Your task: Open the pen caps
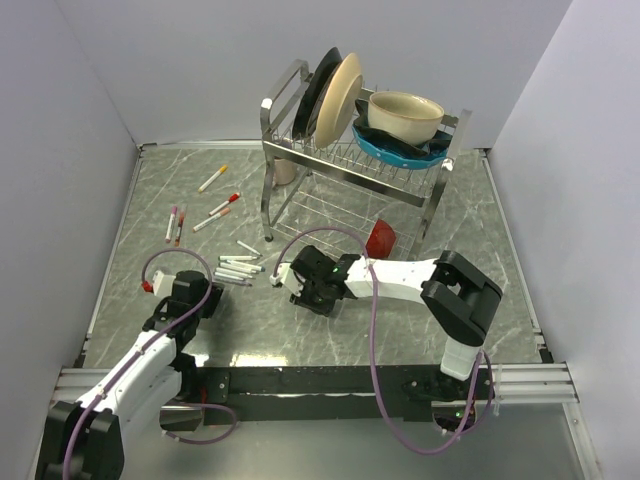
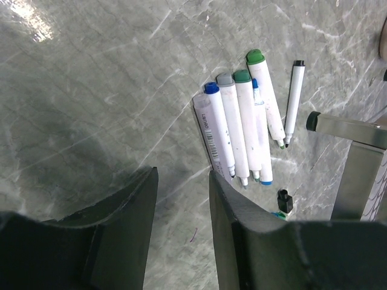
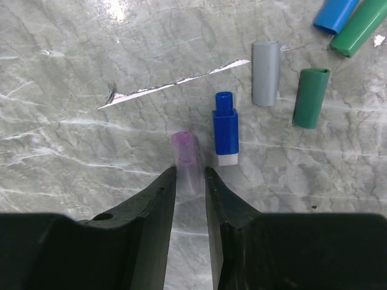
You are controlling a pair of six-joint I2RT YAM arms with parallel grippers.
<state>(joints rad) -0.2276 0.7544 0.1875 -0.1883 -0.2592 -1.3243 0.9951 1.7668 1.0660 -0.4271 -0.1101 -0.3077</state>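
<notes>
— Entry one, leftmost?
— Left hand (image 2: 182,174): hanging over the table (image 1: 480,280), well left of the dish rack (image 1: 266,150), fingers standing apart, empty.
— Entry two?
— Right hand (image 3: 190,170): sitting just before the rack, fingers narrowly straddling a pink cap (image 3: 184,151); grip cannot be told. Blue cap (image 3: 225,128) lying beside it.

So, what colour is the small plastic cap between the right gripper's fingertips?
The cap is pale purple; see the right wrist view.

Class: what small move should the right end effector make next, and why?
Probably lift the right end effector straight up: the pink cap lies on the table between its fingers, seemingly loose, near the grey cap already off.
</notes>
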